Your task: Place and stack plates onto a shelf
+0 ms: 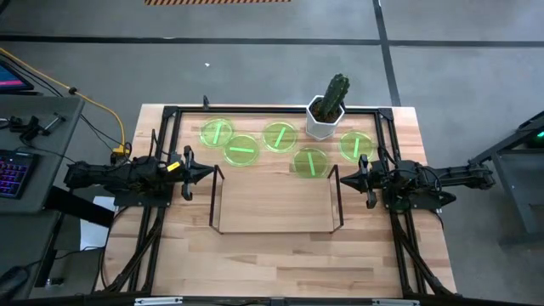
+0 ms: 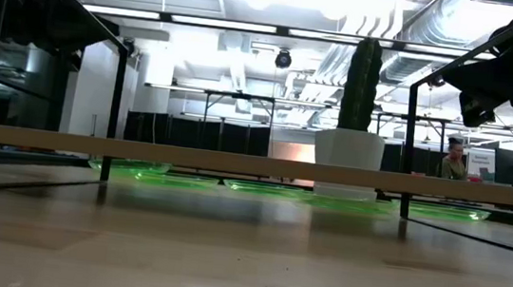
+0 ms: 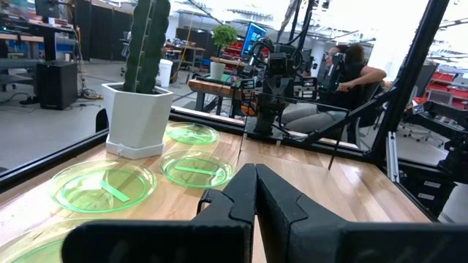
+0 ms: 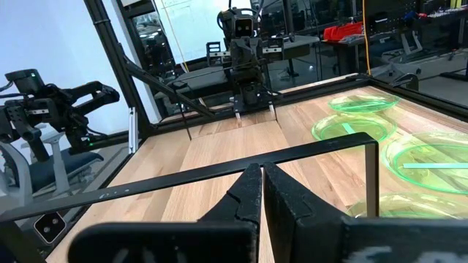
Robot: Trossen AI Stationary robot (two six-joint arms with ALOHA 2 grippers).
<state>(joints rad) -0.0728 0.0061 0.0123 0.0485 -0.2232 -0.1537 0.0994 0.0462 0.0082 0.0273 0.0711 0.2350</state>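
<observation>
Nothing had been lifted yet: the left gripper point(image 1: 207, 173), fingers pressed together and empty, hung just outside the left end frame of the low dark-wire shelf point(image 1: 274, 228) with its bare wood-coloured surface. Five round translucent bright-green plates point(image 1: 243, 150), each crossed by a paler stripe, lay flat along the bench's far edge. The right gripper point(image 1: 342, 178), likewise closed, waited at the right end. Next, one gripper would probably need to open over a plate.

You have five green translucent plates point(image 1: 241, 150) lying flat in a loose row on the table behind the shelf point(image 1: 274, 205), none stacked. The shelf stands upright mid-table, its wood-coloured top bare between dark wire end frames.
</observation>
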